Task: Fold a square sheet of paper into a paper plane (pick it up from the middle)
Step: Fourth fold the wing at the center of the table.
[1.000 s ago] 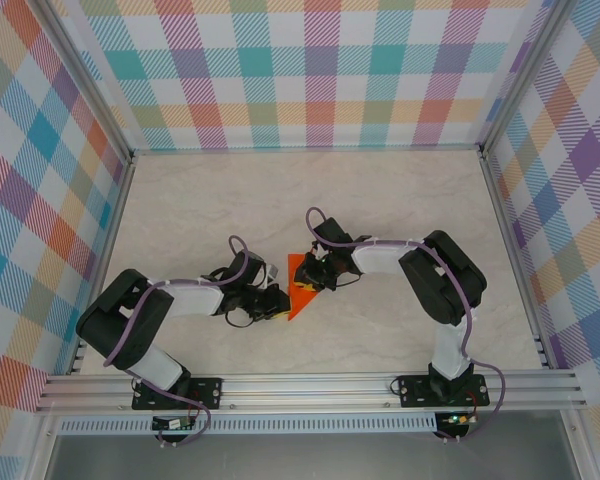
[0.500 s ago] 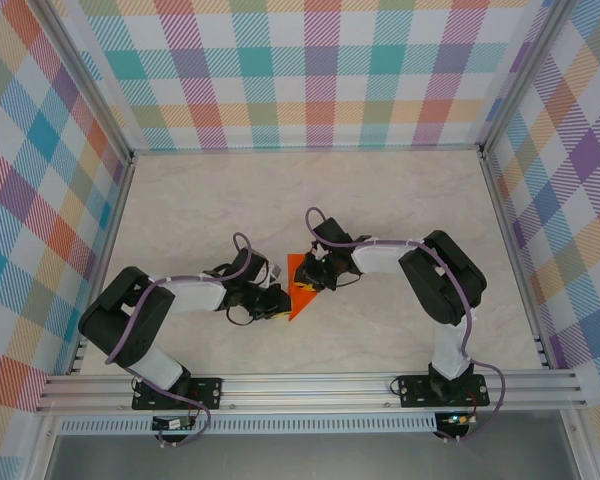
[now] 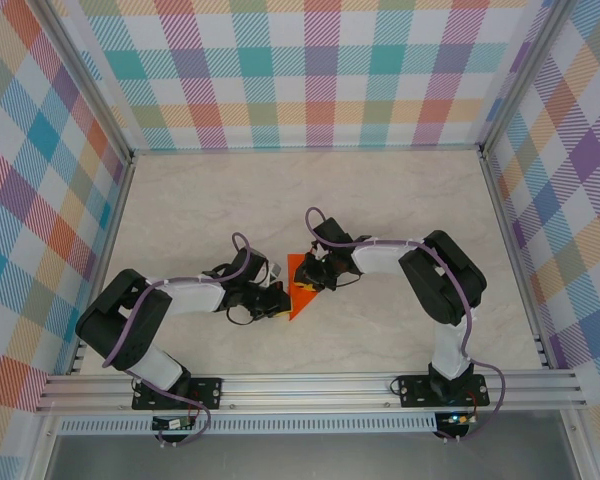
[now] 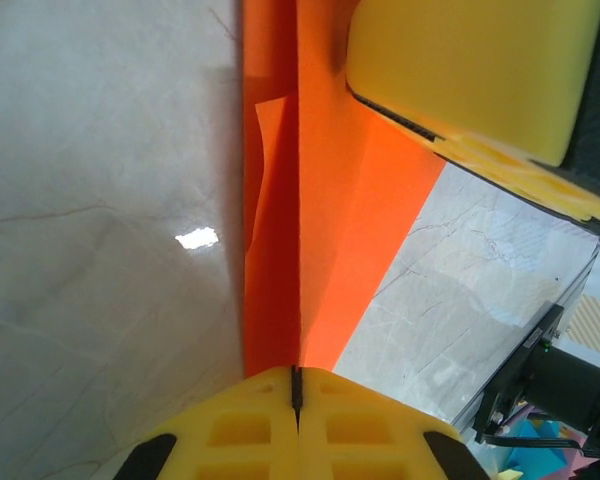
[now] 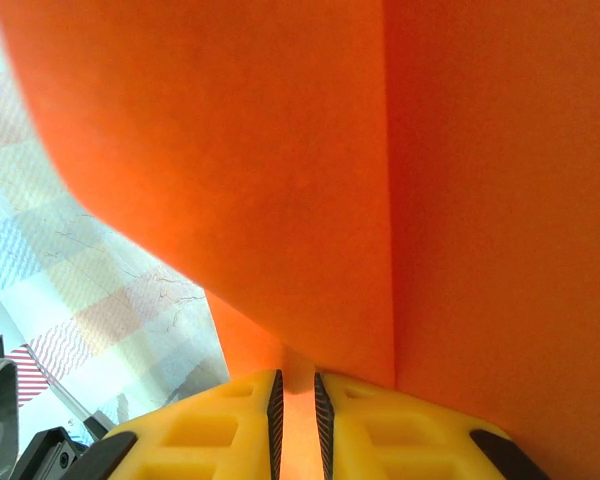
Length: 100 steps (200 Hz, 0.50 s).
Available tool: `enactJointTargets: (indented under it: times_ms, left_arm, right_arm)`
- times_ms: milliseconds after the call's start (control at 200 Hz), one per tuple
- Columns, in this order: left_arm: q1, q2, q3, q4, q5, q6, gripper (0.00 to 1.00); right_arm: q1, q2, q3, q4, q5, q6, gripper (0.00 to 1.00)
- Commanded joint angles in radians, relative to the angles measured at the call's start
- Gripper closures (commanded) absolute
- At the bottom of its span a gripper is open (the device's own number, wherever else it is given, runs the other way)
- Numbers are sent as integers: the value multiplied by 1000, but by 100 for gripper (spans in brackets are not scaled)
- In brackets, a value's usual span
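Left gripper (image 4: 296, 378), with right gripper (image 5: 295, 386) part open beside it, clamps the paper plane (image 3: 299, 294), its tip toward the counter's near edge

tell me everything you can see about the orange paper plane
The paper plane is bright orange matte paper, folded into a narrow pointed triangle with a sharp centre crease. It sits low over the table, tip toward the arms' bases. The left gripper is shut on its crease; the right gripper is part open at the paper.
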Motion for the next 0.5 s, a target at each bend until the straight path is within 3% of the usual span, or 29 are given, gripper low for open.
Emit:
enactJointTargets:
  times_ms: [0, 210, 495]
  left_arm:
    - [-6, 12, -22, 12, 38, 4, 100]
    - [-6, 45, -24, -44, 67, 40, 100]
    - [-6, 85, -7, -171, 20, 76, 100]
  right_arm:
    - [19, 72, -33, -73, 46, -11, 80]
    - [19, 79, -34, -79, 50, -11, 79]
    - [20, 85, -27, -80, 49, -11, 79]
